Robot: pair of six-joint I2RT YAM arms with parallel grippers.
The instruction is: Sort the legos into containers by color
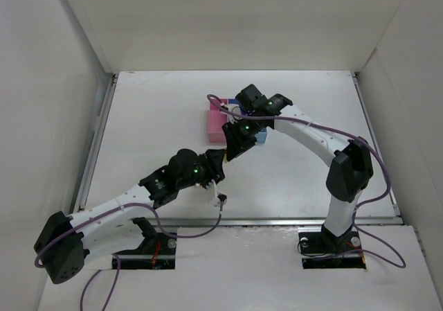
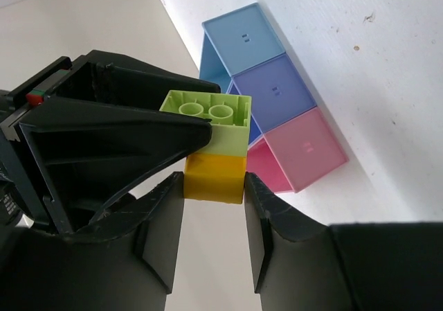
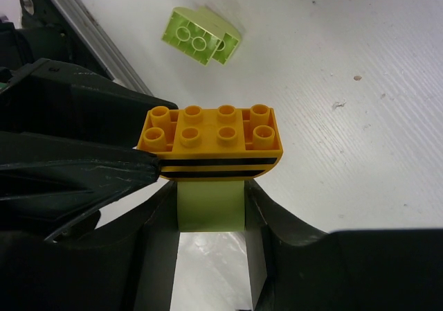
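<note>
A small clump of two legos hangs above the table between both grippers. In the left wrist view its yellow-orange brick [image 2: 213, 178] sits pinched between my left gripper's [image 2: 213, 186] fingers, with the lime brick [image 2: 223, 124] stuck on top. In the right wrist view my right gripper [image 3: 211, 200] is shut on that lime brick [image 3: 211, 207], under the striped yellow-orange brick [image 3: 211, 141]. The containers lie just beyond in a row: light blue [image 2: 242, 37], medium blue [image 2: 277, 89], pink [image 2: 308, 148]. Another lime lego [image 3: 201, 37] lies loose on the table.
From above, the two grippers meet just in front of the pink bin [image 1: 217, 124], and the right arm [image 1: 304, 127] covers the blue bins. White walls enclose the table on three sides. A metal rail [image 1: 277, 221] runs along the near edge.
</note>
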